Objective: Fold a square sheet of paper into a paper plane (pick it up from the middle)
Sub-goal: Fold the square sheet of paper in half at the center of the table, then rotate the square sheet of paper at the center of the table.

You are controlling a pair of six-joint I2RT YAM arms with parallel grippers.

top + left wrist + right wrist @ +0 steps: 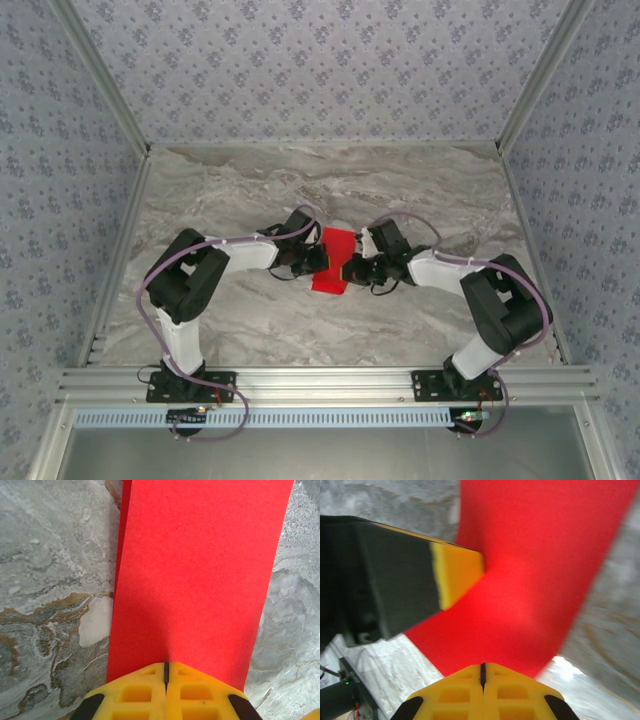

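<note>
The bright red matte paper sheet (pixel 331 262) sits mid-surface as a narrow rectangle with 2 layers showing at 1 edge, so early folds look done. The nose, wings and dart shape seem left to do. The left end effector (pixel 166 671) and right end effector (pixel 482 672) are each clenched on opposite edges of it, crowding each other above the grey marbled surface (pixel 250 330).

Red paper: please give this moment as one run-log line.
paper: between both grippers | left gripper: shut on paper | right gripper: shut on paper
</note>
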